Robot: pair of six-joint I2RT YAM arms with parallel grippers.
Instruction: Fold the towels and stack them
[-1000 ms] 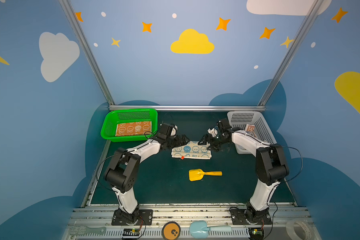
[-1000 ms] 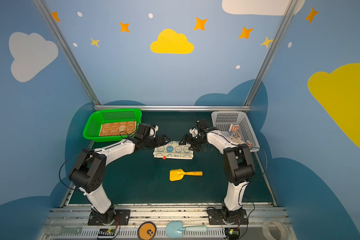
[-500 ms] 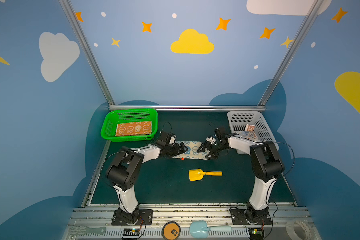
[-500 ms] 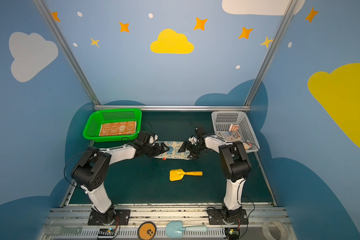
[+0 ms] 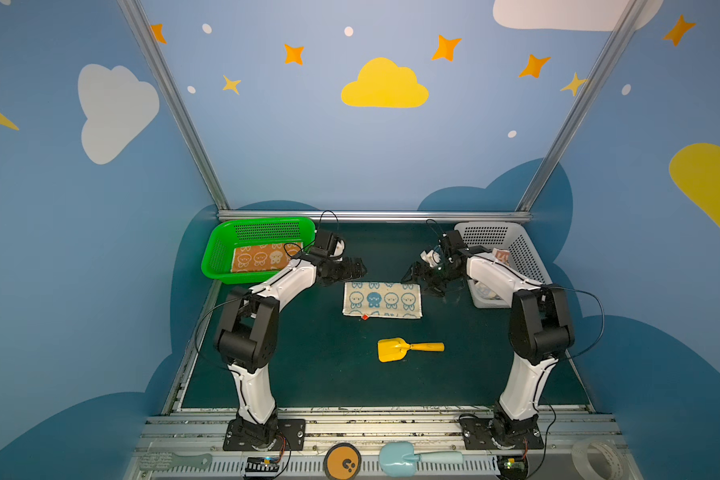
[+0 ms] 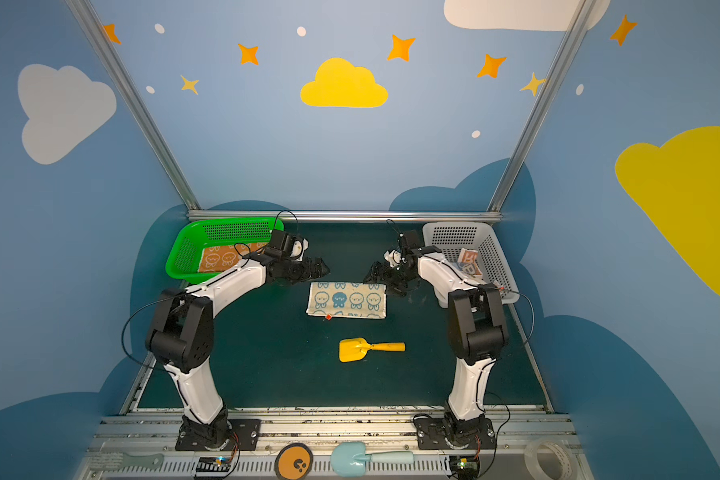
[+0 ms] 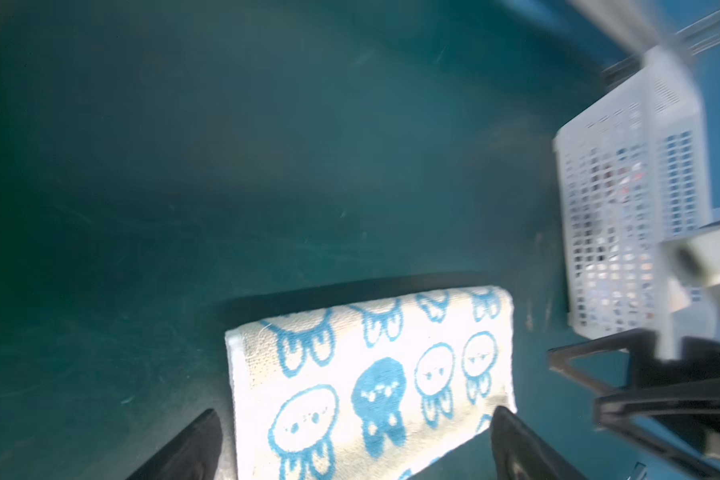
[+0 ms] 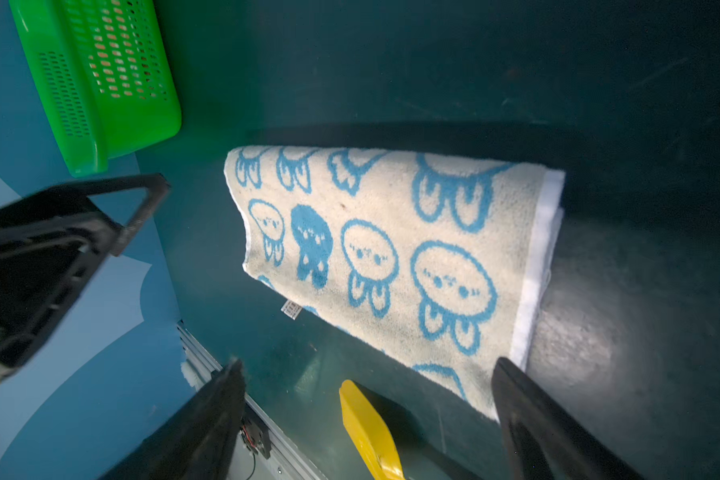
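— Three towels: where does each one lie?

— The cream-blue towel [image 5: 382, 300] lies folded into a long rectangle, flat on the middle of the bench [image 5: 329, 374]. Its blue cartoon faces are up and a small red tag [image 5: 364, 317] shows at its near edge. The orange towel [image 5: 260, 257] lies flat inside the green basket [image 5: 217, 253] at the far left. The lettered towel [image 6: 468, 262] is in the white basket [image 5: 487, 235] at the far right, only partly in view behind the right arm [image 5: 495, 274].

— And the fingers?

— Both pairs are spread wide and hold nothing. The left fingers [image 7: 192, 444] hang over the bench just beyond the folded towel's far left corner, between it and the green basket. The right fingers [image 8: 528, 411] hang by its far right corner, beside the white basket. Whether they brush the cloth I cannot tell.

— Anything else around?

— A yellow toy shovel [image 5: 408, 348] lies on the near side of the folded towel, apart from it, with its handle pointing right. Along the rail [image 5: 391, 424] at the bench's near edge lie an orange disc [image 5: 342, 462], a light blue shovel [image 5: 408, 458] and, at the right end, a roll of tape [image 5: 595, 457].
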